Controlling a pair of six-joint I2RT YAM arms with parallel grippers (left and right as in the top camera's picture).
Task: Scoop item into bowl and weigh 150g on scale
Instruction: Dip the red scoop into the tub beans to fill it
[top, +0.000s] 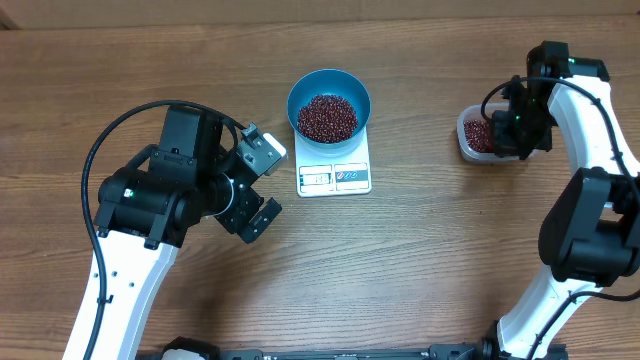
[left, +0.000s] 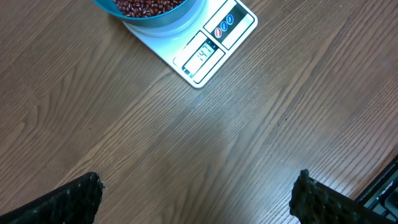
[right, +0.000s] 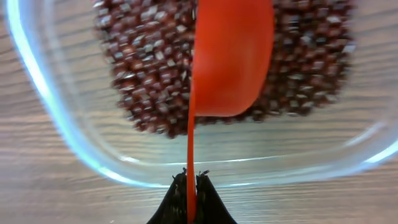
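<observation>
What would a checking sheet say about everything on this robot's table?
Surface: brown wood-grain table, bare between things.
Job's things: round deep bright-blue bowl on the flat white square kitchen scale, holding small dark red-brown beans; more beans in the clear rounded plastic container.
Clutter: nothing seen.
Grippers: left gripper, jaws wide open, empty, beside the scale; right gripper, jaws shut on the handle of the small orange-red scoop, over the container.
Cables: black cable loops off the left arm; another on the right arm.
Surroundings: black bar at the table's near edge.
</observation>
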